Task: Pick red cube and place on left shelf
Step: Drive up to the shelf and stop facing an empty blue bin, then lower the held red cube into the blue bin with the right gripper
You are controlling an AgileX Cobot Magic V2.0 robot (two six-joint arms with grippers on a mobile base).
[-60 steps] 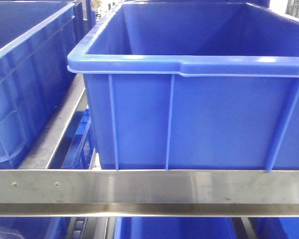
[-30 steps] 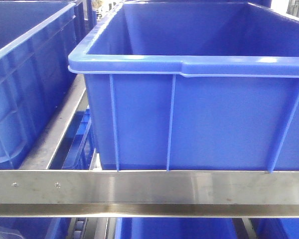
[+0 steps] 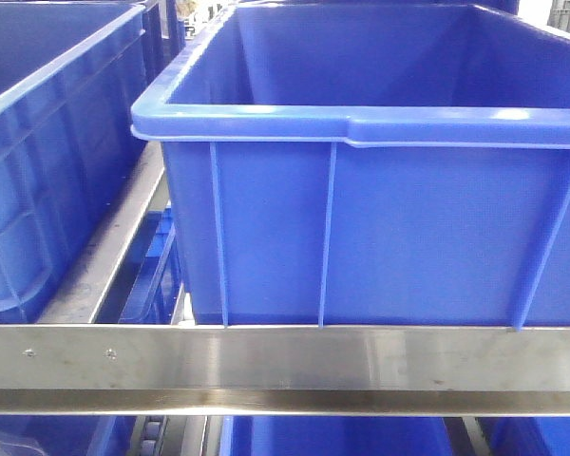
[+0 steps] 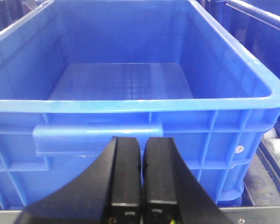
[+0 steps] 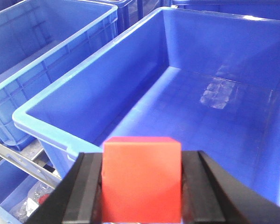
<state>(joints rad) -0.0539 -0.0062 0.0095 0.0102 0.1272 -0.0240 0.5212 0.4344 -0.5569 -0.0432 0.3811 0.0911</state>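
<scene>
Two blue crates [image 3: 380, 218] are seen from the front, set on the steel shelf [image 3: 285, 366]. At the left wrist, the left gripper [image 4: 142, 142] is seen, fingers pressed together, before a crate [image 4: 121, 84]. At the right wrist, the cube [image 5: 142, 186] is clamped by the right gripper [image 5: 142, 158] at a crate's [image 5: 214, 60] near rim.

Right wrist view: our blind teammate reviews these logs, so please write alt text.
The right gripper holds a red cube between its black fingers, a large open blue crate beyond it. A second blue crate stands at left.
</scene>
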